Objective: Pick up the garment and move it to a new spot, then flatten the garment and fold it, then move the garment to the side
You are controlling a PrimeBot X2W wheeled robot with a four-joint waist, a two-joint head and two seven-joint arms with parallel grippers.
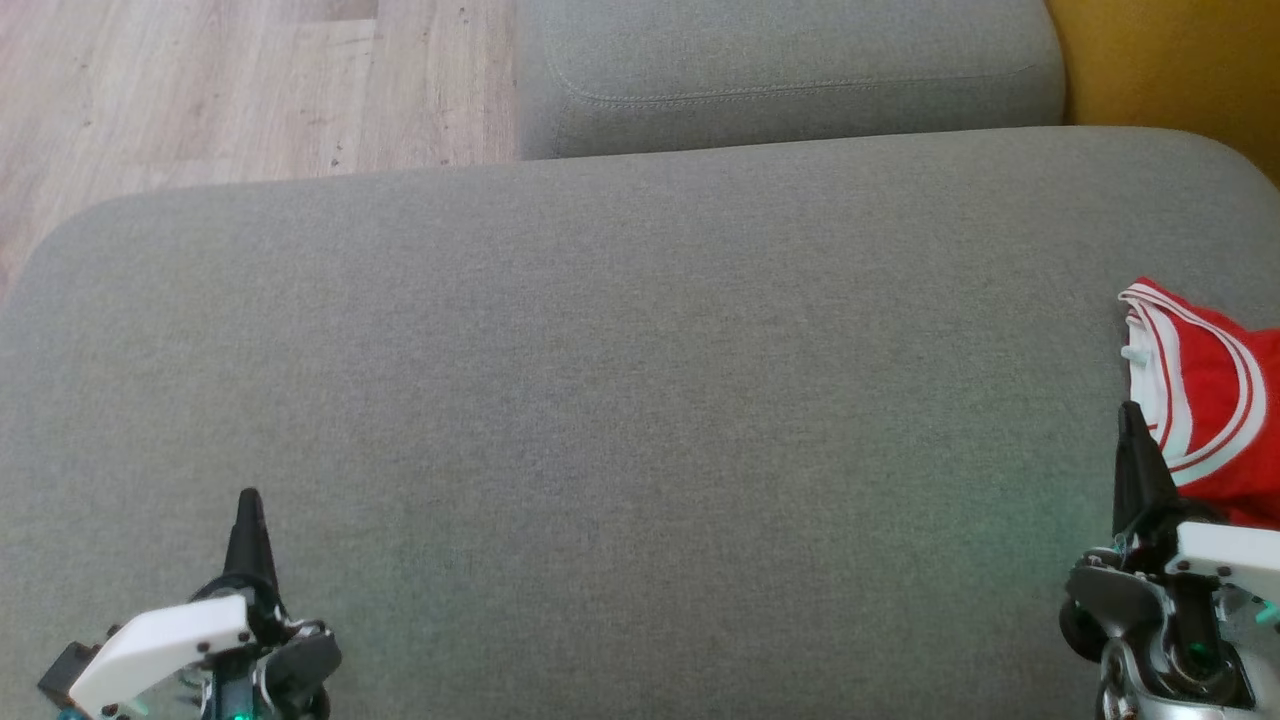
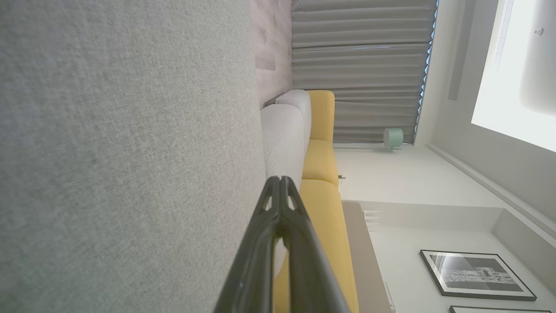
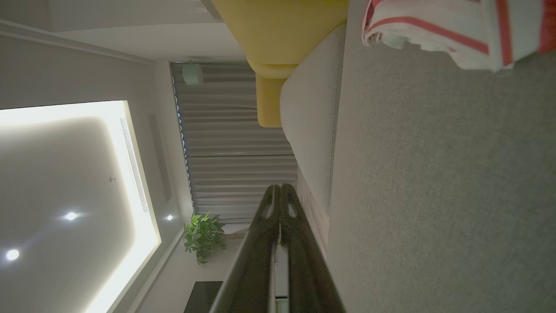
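Observation:
A red garment [image 1: 1215,400] with white stripes lies bunched at the right edge of the grey cushion [image 1: 640,400], partly cut off by the head view's border. Its striped edge [image 3: 434,30] also shows at the top right of the right wrist view. My right gripper [image 1: 1133,420] hovers just left of the garment, fingers shut together with nothing between them. Far away at the lower left, my left gripper [image 1: 247,505] hangs over bare cushion, shut and empty. In the wrist views both finger pairs [image 2: 280,182] [image 3: 280,189] meet at their tips.
A second grey cushion [image 1: 790,70] sits behind the big one. Wooden floor [image 1: 200,90] lies at the upper left and a yellow seat [image 1: 1180,60] at the upper right. The wide middle of the cushion is bare fabric.

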